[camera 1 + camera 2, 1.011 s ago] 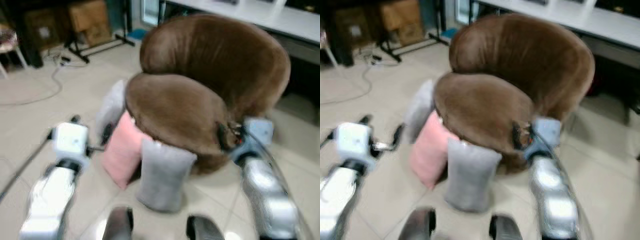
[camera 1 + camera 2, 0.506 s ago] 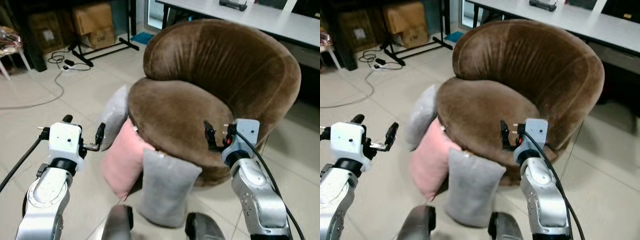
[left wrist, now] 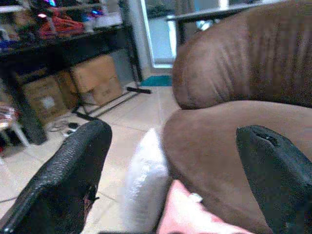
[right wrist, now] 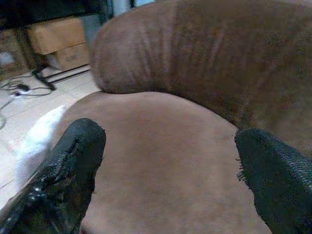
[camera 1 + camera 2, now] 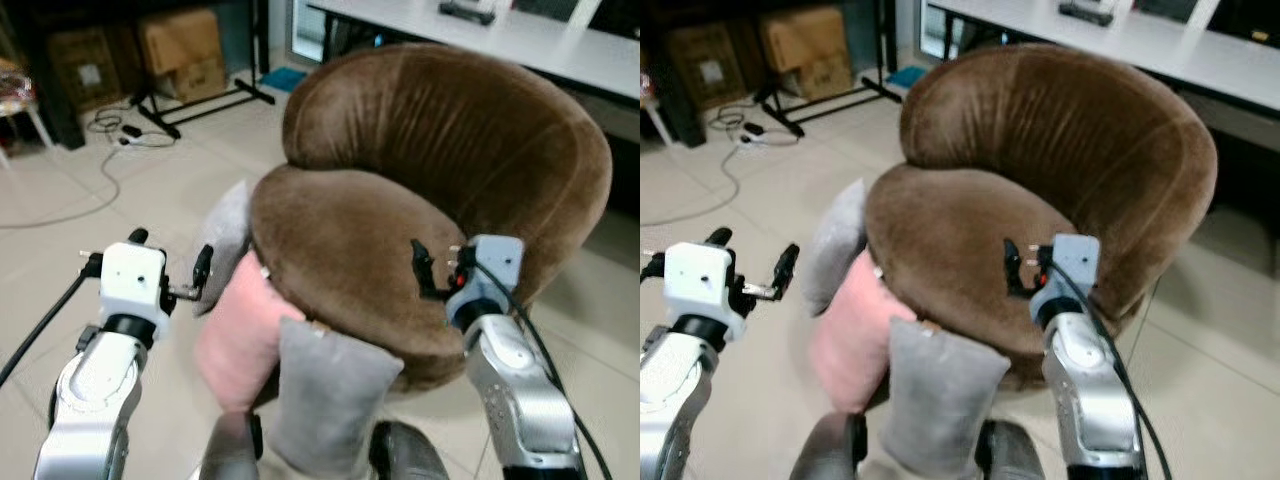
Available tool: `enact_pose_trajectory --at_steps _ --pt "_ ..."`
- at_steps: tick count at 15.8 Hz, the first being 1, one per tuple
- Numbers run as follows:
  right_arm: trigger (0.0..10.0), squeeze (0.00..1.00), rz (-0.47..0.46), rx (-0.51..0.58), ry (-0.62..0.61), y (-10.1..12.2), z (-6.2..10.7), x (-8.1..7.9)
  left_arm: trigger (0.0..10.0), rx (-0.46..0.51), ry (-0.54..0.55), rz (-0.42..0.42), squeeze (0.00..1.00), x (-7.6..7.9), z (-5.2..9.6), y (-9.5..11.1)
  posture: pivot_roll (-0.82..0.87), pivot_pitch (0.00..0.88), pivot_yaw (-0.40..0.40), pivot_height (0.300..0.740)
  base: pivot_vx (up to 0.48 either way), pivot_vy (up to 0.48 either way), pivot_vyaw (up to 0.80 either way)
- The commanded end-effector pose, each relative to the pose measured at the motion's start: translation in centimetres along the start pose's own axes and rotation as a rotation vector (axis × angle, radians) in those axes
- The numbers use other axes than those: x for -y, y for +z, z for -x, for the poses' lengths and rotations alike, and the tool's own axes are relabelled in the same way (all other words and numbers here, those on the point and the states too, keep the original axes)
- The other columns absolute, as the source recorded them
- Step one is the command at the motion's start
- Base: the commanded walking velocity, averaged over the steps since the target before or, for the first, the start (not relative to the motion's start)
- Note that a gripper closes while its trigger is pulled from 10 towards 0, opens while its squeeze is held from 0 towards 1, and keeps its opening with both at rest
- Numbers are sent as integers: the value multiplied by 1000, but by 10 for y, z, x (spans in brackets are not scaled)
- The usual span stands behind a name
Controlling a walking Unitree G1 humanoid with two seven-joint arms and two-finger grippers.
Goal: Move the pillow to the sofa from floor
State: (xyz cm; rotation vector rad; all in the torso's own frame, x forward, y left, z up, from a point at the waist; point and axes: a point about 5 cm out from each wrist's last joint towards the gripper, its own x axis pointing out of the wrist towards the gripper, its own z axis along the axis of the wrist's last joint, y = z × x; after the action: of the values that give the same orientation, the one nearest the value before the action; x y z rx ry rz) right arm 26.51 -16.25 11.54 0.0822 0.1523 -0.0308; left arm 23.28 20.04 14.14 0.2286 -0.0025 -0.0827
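Sofa (image 5: 440, 180) was a round brown tub chair, seat bare, taking up centre to 1 o'clock of the head view. Floor (image 5: 120, 200) was pale tile, with boxes (image 5: 185, 45) and a cable (image 5: 70, 205) far off at 11 o'clock. Three pillows leaned upright against the seat's front edge, none on the seat yet: pink pillow (image 5: 240, 335) at 7 o'clock, a grey one (image 5: 330, 395) just beside it at 6 o'clock, another grey one (image 5: 228, 235) behind it at 9 o'clock, touching the sofa side. Propped that way, their top edges stood free to grab. Left gripper (image 5: 170, 275) hovered at 8 o'clock, fingers spread wide apart, empty, aimed at the far grey and pink pillows, looked like lining up for a pinch. Right gripper (image 5: 432, 268) hung over the seat's front edge at 4 o'clock, fingers also well apart, holding nothing; probably parked clear of the drop zone. Judged stage: approach, no contact yet. Which pillow was the target I couldn't tell.
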Motion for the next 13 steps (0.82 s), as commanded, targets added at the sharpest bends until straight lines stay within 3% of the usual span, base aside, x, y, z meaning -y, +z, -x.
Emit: enact_pose_trajectory --at_steps 1,5,7,13 --pt "10000 0 -21 -8 -13 0 -1 4 10000 9 -7 -17 0 1 -1 2 117 0 -39 616 304 0 0" --pt "10000 0 -43 -18 18 -2 -1 1 10000 4 1 -29 0 2 -1 0 116 0 -39 616 0 0 0" --pt "10000 0 -59 -34 92 -3 0 -7 10000 2 2 -33 0 3 -2 0 115 0 -40 596 0 0 0" --pt "10000 0 -46 -41 84 -3 -2 -4 10000 2 5 -39 0 4 -3 0 115 0 -44 536 0 0 0"
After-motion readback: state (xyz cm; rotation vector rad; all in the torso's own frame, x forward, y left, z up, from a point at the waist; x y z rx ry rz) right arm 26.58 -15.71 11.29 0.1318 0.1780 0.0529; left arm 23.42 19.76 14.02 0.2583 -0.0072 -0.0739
